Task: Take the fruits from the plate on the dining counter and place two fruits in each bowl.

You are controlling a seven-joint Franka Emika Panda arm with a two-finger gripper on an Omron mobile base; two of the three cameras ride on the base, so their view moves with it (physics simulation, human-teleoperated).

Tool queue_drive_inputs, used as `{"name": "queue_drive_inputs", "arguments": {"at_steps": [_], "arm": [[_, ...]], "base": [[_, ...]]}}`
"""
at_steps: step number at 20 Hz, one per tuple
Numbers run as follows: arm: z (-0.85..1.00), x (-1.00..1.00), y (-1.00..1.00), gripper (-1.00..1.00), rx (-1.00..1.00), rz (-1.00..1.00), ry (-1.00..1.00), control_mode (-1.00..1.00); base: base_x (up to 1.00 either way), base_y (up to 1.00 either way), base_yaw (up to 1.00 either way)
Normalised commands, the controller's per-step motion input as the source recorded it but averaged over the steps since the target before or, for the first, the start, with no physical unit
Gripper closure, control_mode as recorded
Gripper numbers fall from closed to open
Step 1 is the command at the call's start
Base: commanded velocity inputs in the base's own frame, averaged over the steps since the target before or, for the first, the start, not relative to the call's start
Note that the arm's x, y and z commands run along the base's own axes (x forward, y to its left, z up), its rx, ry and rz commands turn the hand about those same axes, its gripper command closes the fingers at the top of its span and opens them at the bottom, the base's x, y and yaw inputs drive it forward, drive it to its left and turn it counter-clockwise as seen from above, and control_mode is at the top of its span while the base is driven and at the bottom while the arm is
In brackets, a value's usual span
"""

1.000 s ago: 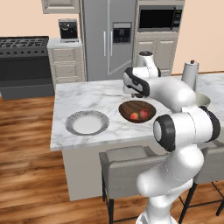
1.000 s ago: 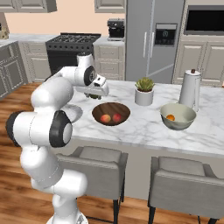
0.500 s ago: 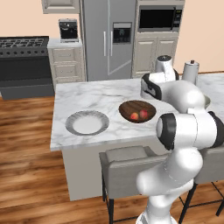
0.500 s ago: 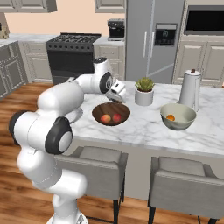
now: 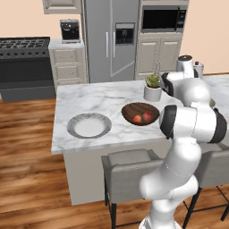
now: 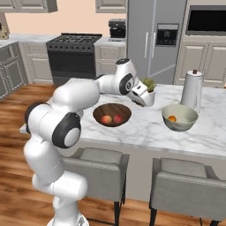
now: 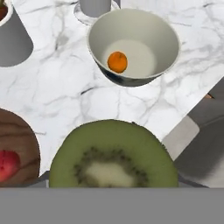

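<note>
My gripper (image 6: 141,99) is shut on the green fruit (image 7: 112,156), a kiwi whose cut face hides the fingertips in the hand view. It hangs above the dining counter (image 6: 145,128), in front of the plant pot, between the two bowls. The pale grey-green bowl (image 6: 179,118) (image 7: 133,43) lies ahead and holds the orange fruit (image 7: 117,62) (image 6: 172,118). The dark brown bowl (image 5: 140,113) (image 6: 112,114) holds a reddish-brown fruit (image 5: 137,118) and a red-pink fruit (image 5: 146,116) (image 7: 6,164). The plate (image 5: 89,125) at the counter's left has nothing on it.
A small white plant pot (image 6: 149,93) (image 7: 13,39) stands just behind the gripper. A tall silver jug (image 6: 192,88) stands behind the pale bowl. Grey stools (image 6: 185,190) line the counter's near edge. Stove and fridge lie beyond.
The arm has swung right from above the brown bowl to in front of the plant pot, carrying the green fruit toward the pale bowl. The bowls and plate have not moved.
</note>
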Motion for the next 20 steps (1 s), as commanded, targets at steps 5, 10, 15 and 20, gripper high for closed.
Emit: {"name": "queue_drive_inputs", "arguments": {"at_steps": [5,10,15,20], "arm": [[-0.19,0.11,-0.96,1.0,0.04,0.15,0.0,-1.0],[-0.64,0.33,-0.7,1.0,0.04,0.18,-0.04,-1.0],[-0.07,0.35,-0.3,1.0,0.07,-0.03,-0.01,-1.0],[-0.01,0.33,-0.11,1.0,0.1,-0.21,0.0,-1.0]], "base": [[0.0,0.0,0.0],[0.0,0.0,0.0],[0.0,0.0,0.0],[0.0,0.0,0.0]]}}
